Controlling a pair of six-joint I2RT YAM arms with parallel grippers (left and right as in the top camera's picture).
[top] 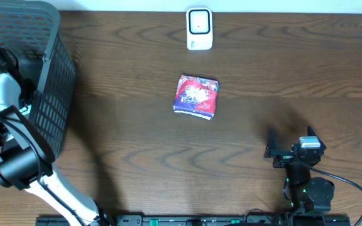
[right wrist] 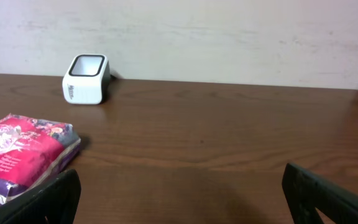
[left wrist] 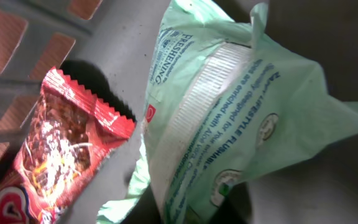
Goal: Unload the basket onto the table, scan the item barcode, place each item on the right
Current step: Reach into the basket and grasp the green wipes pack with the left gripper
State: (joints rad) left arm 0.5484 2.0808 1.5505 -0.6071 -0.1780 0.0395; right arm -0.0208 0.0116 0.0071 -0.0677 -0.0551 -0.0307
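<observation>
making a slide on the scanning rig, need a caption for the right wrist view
Open right gripper low over a wooden table, pink pack at left, white barcode scanner behind it.

Dark wood table. White scanner upright at 12 o'clk, nr far edge. Pink/purple pack flat at ctr, near scanner but apart from it. Grey mesh basket at 10 o'clk, on the left corner.
</observation>
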